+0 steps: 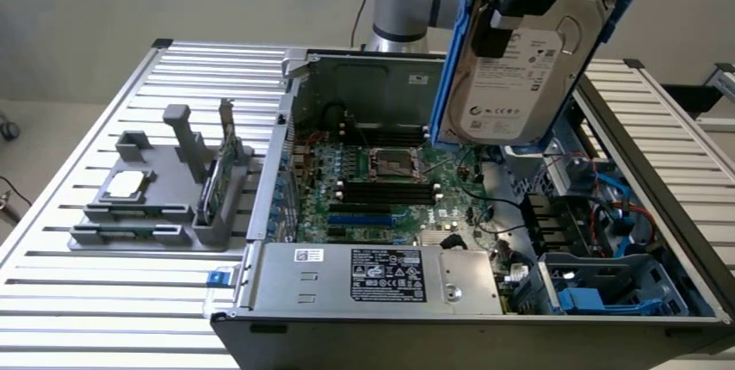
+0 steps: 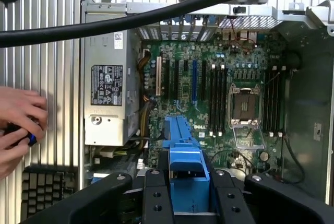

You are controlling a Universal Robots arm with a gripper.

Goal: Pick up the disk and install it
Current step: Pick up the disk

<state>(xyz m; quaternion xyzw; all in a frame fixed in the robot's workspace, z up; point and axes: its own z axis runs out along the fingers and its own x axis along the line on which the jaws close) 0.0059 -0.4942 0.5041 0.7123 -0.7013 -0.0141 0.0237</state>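
The arm [image 1: 397, 0] reaches down from above. Its gripper [image 1: 519, 4] hangs over the open computer case [image 1: 379, 86], well clear of the parts inside.

The black fingers [image 2: 156, 198] are pinching the disk [image 1: 517, 77] by its blue carrier [image 2: 186, 174], one on each side of the plastic.

The disk is held in the air, nearly upright and leaning a little. It sits above the side of the case nearer the exterior view's right, over the edge of the motherboard [image 1: 379, 189]. It is a flat silver-grey drive whose white printed label faces the exterior camera, with blue carrier rails running along both long edges.

Below it the case lies open on the slatted worktop [image 1: 115, 301], and the power supply [image 1: 379, 275] is at its near end.

A grey holder [image 1: 150, 215] stands on the worktop towards the exterior view's left. In the wrist view a person's hand [image 2: 21, 112] is over the worktop beside the power supply.
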